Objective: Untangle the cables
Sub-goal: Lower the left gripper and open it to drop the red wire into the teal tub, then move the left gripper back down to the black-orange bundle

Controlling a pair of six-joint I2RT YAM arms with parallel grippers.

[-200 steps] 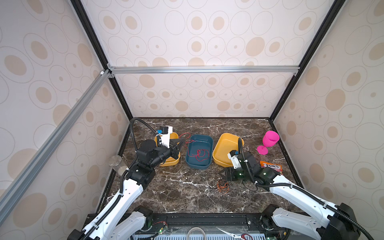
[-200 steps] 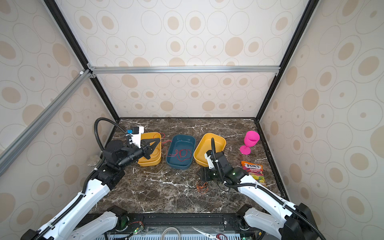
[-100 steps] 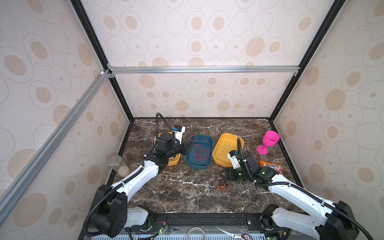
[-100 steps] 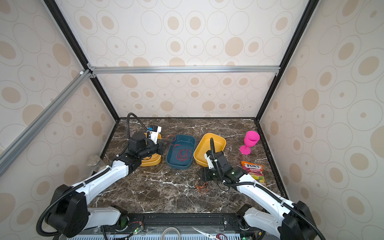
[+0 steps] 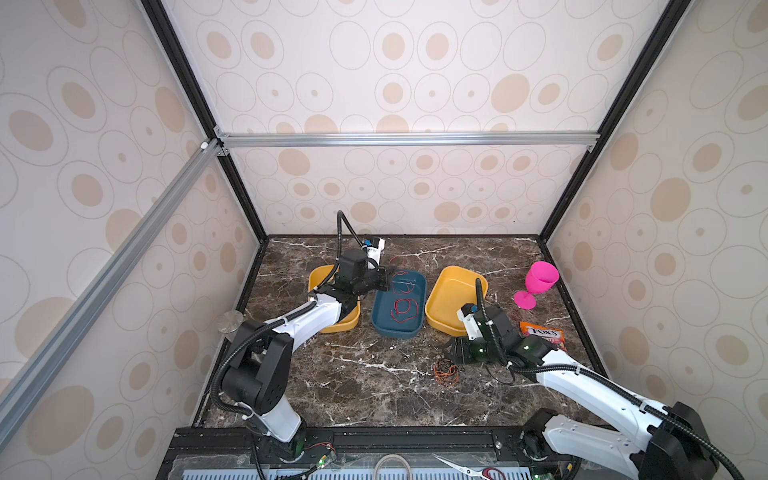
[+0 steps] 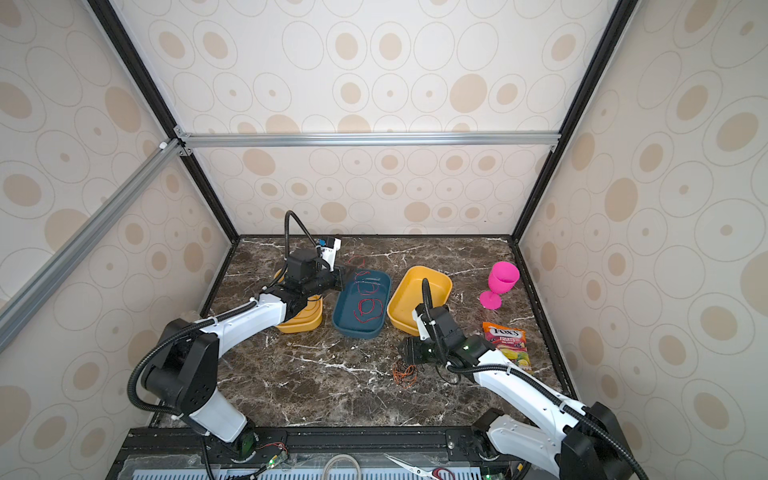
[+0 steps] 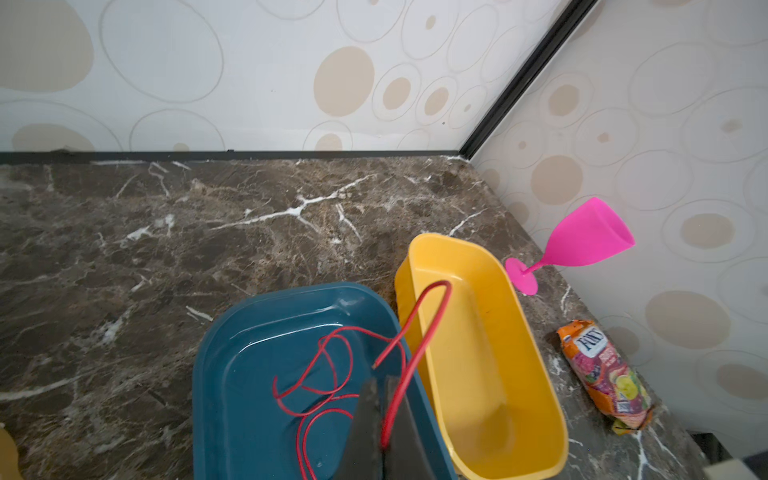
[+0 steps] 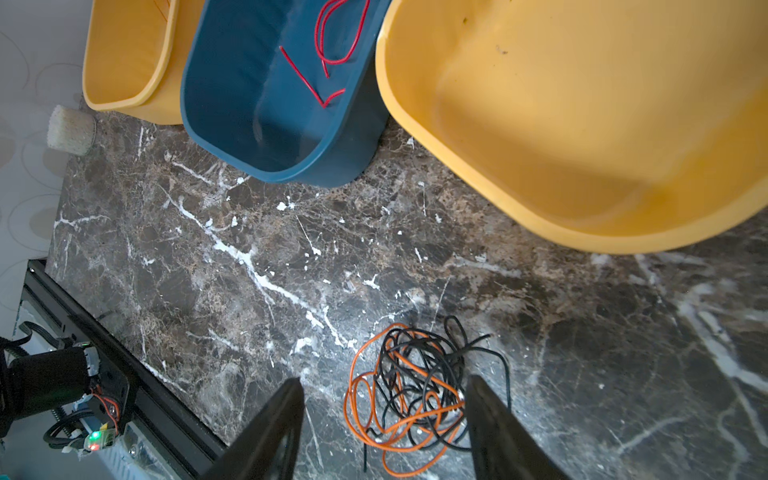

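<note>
— Where do the cables lie relative to each claw?

— The thin red cable (image 7: 417, 357) is pinched between the closed jaws of the left gripper (image 7: 381, 381), above the dark blue plastic tray (image 5: 398, 335). The clump of orange and black cables (image 8: 405, 376) sits on the brown marble tabletop (image 8: 249, 249), below the spread fingers of the right gripper (image 8: 385, 382), which is open and holds nothing.

— How do they look?

— The red one is a single glossy strand, mostly in loose loops on the tray floor. The clump is a loose tangle, with orange loops threaded through black.

— Which way do they run?

— From the jaws the red strand rises, arches towards the yellow plastic tray (image 7: 478, 353) nearer the pink goblet (image 7: 582, 241), then bends back to a free end over the blue tray. Its loops follow the tray's length. The clump is roundish, with no clear long axis.
</note>
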